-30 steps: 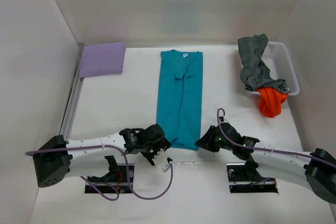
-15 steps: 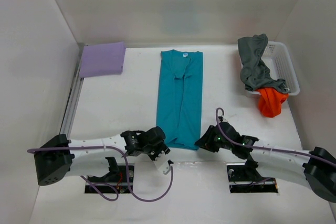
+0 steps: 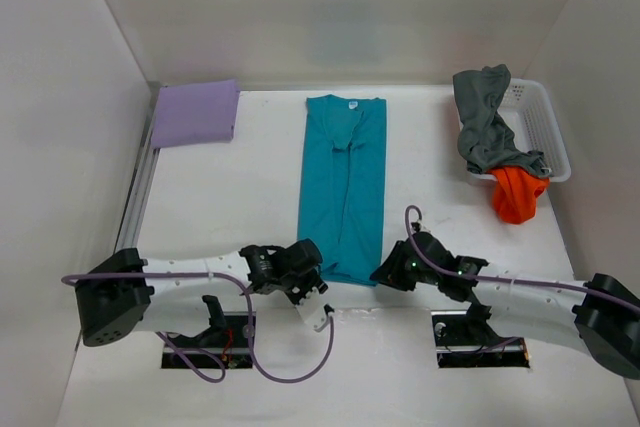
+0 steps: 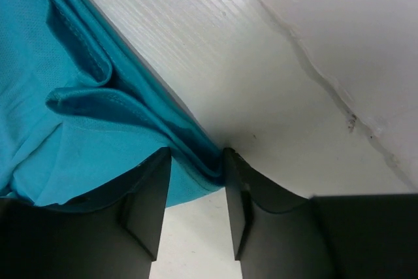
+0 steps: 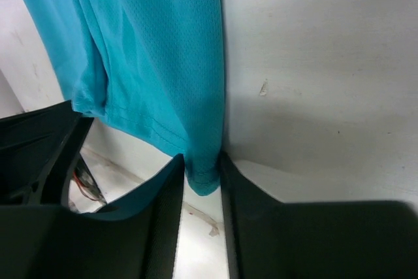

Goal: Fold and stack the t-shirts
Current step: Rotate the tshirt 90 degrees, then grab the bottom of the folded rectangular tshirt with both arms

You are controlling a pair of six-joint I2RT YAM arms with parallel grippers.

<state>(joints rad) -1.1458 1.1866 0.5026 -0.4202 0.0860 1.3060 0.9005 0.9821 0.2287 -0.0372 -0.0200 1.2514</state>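
my left claw (image 4: 194, 164) pinching teal shirt (image 3: 343, 182) hem, 7 o'clock corner | right claw (image 5: 201, 166) pinching 5 o'clock corner | matched grips so it folds square toward 12, I guess

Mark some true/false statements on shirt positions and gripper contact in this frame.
1. The teal shirt lies as a long narrow strip mid-table. True.
2. The lavender shirt sits in the basket. False: it lies folded at the table's far left corner.
3. The left gripper and right gripper each have the teal shirt's near hem between their fingers. True.
4. The orange shirt lies flat on the table. False: it hangs bunched over the basket's near rim, below the dark grey shirt.
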